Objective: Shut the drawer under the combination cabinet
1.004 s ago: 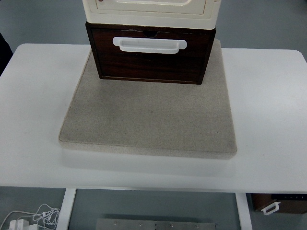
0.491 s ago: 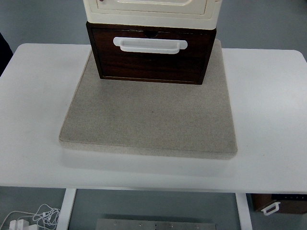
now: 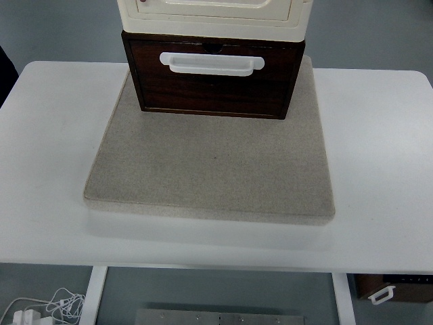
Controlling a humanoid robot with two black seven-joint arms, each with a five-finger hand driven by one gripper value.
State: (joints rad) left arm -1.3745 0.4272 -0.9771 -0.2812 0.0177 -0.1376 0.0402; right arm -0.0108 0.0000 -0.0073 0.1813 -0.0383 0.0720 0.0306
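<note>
A dark brown wooden drawer (image 3: 213,81) with a white handle (image 3: 211,63) sits at the back of the table, under a cream cabinet unit (image 3: 213,12). The drawer front sits flush in its frame under the cream unit, with a thin dark gap along its top edge. Both rest on a grey-beige mat (image 3: 213,166). Neither of my arms or hands shows in the head view.
The mat lies on a white table (image 3: 47,135) whose near edge crosses the lower part of the picture. Below the table, white cables (image 3: 40,308) lie on the floor at the left, and another brown drawer with a white handle (image 3: 389,290) sits at the right.
</note>
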